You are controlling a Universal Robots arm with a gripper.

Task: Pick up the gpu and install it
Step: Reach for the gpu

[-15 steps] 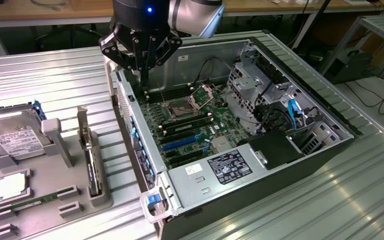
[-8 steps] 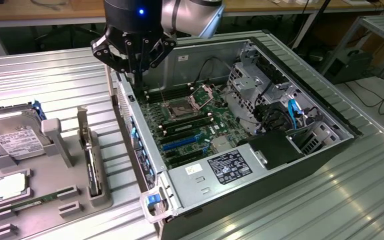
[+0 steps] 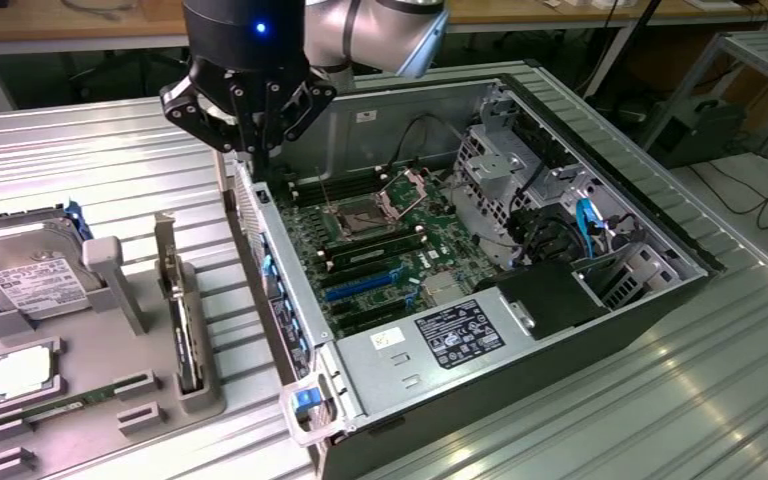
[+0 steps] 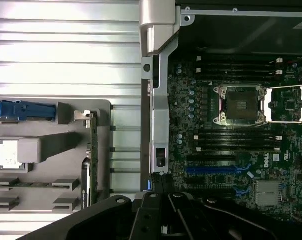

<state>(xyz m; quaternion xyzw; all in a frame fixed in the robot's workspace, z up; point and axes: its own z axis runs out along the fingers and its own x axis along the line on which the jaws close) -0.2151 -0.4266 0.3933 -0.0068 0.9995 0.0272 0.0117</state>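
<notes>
hand (image 3: 259, 170) pinched together above case wall (image 3: 272, 275), gpu (image 3: 187, 335) upright in grey holder (image 3: 205, 398), well apart

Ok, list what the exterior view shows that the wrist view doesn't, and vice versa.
The exterior view adds the power supply, the drive cage and the blue cables. The wrist view adds no new part, just a straight-down look at the motherboard. Shared: the gpu standing in its holder, the CPU socket and the shut gripper above the case's rear wall.
</notes>
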